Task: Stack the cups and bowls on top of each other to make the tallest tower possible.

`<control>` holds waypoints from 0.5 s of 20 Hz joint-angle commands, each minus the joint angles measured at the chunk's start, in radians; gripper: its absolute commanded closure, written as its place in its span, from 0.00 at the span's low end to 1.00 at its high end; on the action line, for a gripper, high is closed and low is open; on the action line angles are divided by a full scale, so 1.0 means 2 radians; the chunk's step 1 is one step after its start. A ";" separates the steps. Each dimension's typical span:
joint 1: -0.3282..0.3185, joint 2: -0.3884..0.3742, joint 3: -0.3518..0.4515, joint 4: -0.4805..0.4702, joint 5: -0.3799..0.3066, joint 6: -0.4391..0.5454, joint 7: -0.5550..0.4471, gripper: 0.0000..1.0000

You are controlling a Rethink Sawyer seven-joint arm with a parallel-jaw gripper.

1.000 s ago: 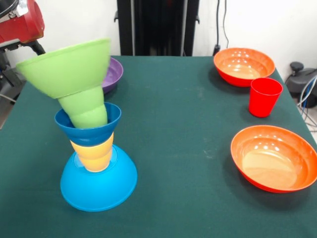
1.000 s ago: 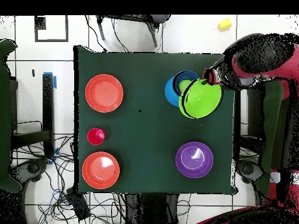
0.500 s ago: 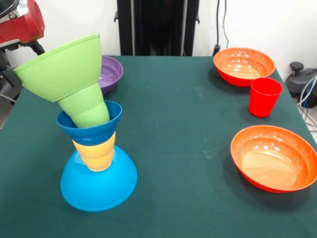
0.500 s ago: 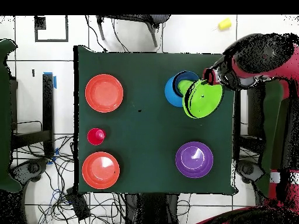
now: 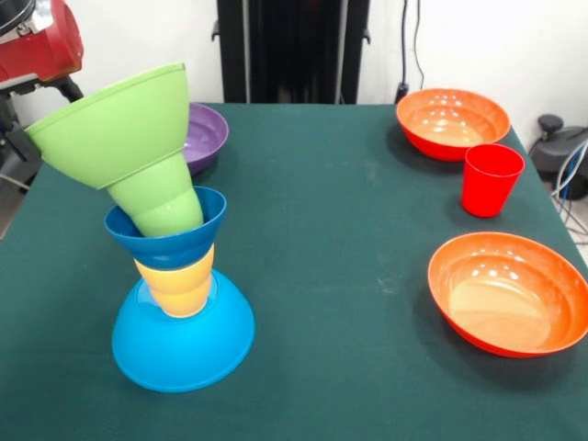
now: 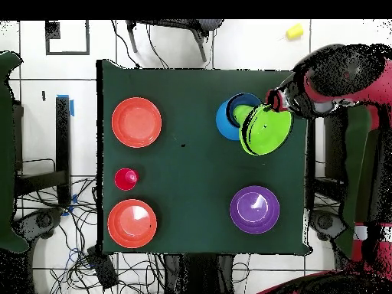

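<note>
The jaws are apart: the red arm (image 5: 37,41) sits off the table's corner beside the tower, its business end at the green bowl's rim. Right beside it, the green bowl (image 5: 115,124) rides mouth-up on the green cup (image 5: 158,195) and leans hard outward toward the arm, well off vertical! Under that, the small dark blue bowl (image 5: 170,241) sits a little tilted on the yellow cup (image 5: 176,283), and everything rests on the overturned light blue bowl (image 5: 182,342) near the table's (image 5: 331,276) edge. From above, the green bowl's rim (image 6: 266,130) overhangs the base. To my eye the job now is to square that top up: ease it back over the centre with a slow, level nudge, not a shove, because the lean looks ready to go. Behind the tower waits the purple bowl (image 5: 208,136); across the table, well apart, the red cup (image 5: 491,178) stands between the two orange bowls (image 5: 452,121) (image 5: 510,292), not yet stacked.
</note>
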 commanded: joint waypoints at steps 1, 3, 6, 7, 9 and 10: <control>0.025 0.019 -0.026 0.016 -0.029 0.003 -0.061 0.00; 0.025 0.019 -0.027 0.016 -0.029 0.007 -0.063 0.00; 0.026 0.019 -0.028 0.015 -0.030 0.011 -0.062 0.00; 0.026 0.019 -0.028 0.015 -0.030 0.012 -0.062 0.00; 0.027 0.020 -0.028 0.013 -0.030 0.014 -0.062 0.00; 0.027 0.020 -0.028 0.013 -0.030 0.014 -0.062 1.00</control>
